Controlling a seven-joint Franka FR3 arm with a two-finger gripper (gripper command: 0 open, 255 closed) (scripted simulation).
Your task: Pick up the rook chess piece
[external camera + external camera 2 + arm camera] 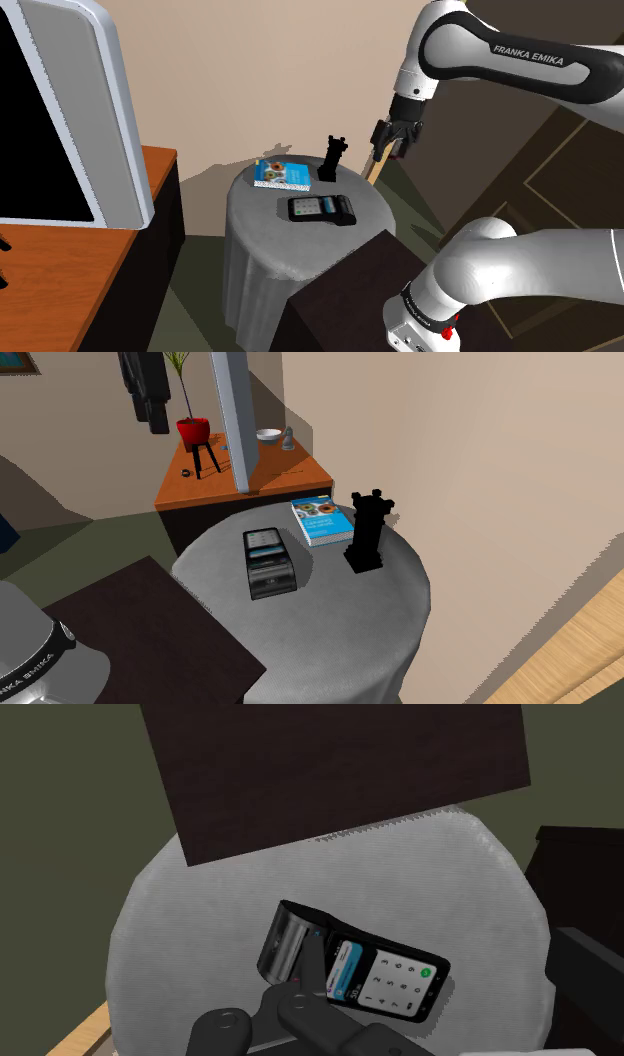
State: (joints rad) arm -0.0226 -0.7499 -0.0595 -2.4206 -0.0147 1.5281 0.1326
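Note:
The rook [337, 158] is a tall black chess piece standing upright at the far edge of a small round grey table [300, 245]. In the second exterior view the rook [368, 532] stands near the table's [340, 637] right side, beside a blue booklet. My gripper [398, 135] hangs open in the air to the shoulder view's right of the rook, a little higher than its top and apart from it. In the wrist view one of its dark fingers [300, 1014] shows above the table, with nothing between the fingers.
A blue booklet [283, 175] [322, 520] and a black card terminal [322, 208] [268, 562] [350, 966] lie on the table. The dark stand [350, 290] abuts its near side. An orange desk [80, 260] with a monitor [70, 110] stands at the shoulder view's left.

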